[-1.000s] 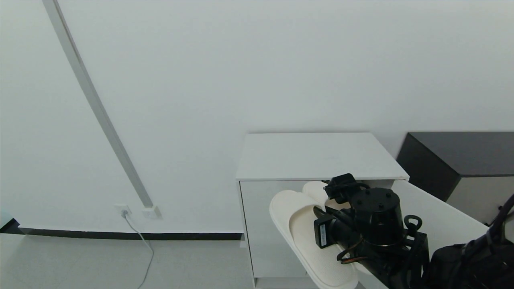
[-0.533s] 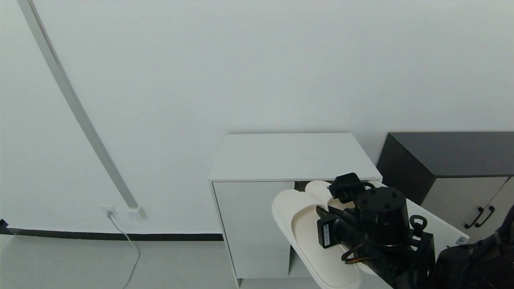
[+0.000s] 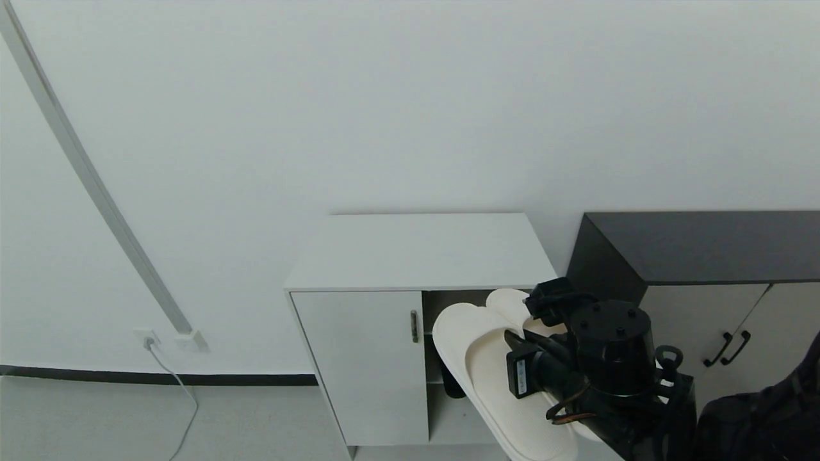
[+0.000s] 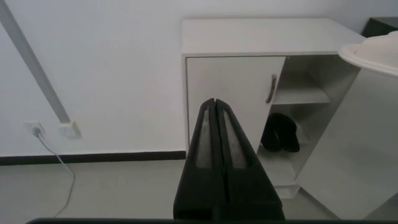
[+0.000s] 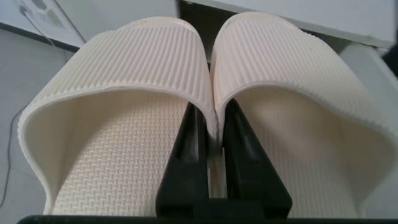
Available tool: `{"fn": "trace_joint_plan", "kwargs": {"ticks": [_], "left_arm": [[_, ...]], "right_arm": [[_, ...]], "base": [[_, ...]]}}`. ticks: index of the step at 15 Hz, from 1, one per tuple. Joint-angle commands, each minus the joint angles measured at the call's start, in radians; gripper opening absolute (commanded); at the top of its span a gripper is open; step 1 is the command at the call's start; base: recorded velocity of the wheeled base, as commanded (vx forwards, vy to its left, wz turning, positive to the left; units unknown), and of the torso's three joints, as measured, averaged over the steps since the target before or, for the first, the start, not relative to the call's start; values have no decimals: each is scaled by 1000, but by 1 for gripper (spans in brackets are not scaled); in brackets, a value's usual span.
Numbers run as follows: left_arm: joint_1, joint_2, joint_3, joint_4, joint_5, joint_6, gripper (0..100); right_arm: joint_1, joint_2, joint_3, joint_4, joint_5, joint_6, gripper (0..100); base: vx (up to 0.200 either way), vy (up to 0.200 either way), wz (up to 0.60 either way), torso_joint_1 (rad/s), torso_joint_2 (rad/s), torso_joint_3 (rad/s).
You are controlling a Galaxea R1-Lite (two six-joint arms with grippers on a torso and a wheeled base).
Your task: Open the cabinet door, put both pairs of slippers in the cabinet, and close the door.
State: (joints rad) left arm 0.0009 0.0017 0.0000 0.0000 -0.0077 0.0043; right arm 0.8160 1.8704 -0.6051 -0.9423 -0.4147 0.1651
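A white cabinet (image 3: 416, 250) stands against the wall, its left door (image 3: 362, 358) closed. Its right door (image 4: 348, 155) is swung open. A dark pair of slippers (image 4: 281, 132) lies on the lower level under a shelf (image 4: 301, 93). My right gripper (image 5: 211, 127) is shut on a cream pair of slippers (image 3: 487, 365), pinching the two inner walls together. It holds them in the air just before the open compartment. My left gripper (image 4: 215, 106) is shut with nothing in it, out in front of the closed door.
A black-topped cabinet (image 3: 698, 246) with two dark handles (image 3: 724, 349) stands right beside the white one. A wall socket with a cable (image 3: 148, 339) and a grey trunking strip (image 3: 83, 166) are on the wall to the left. Bare floor (image 3: 160, 416) lies left of the cabinet.
The head view has shifted to the right, so the cabinet now sits further left in the picture and its open compartment shows. The right gripper holds the cream slippers as before.
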Motion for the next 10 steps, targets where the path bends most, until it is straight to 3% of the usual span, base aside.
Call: {"fn": "trace_joint_plan", "kwargs": {"ticks": [1, 10], "left_arm": [[1, 0, 0, 0, 0, 0, 0], [1, 0, 0, 0, 0, -1, 0]], "right_arm": [[0, -1, 5, 2, -1, -1, 0], [0, 3, 7, 0, -6, -13, 0]], "base": [[0, 0, 0, 0, 0, 0], [0, 0, 0, 0, 0, 0]]}}
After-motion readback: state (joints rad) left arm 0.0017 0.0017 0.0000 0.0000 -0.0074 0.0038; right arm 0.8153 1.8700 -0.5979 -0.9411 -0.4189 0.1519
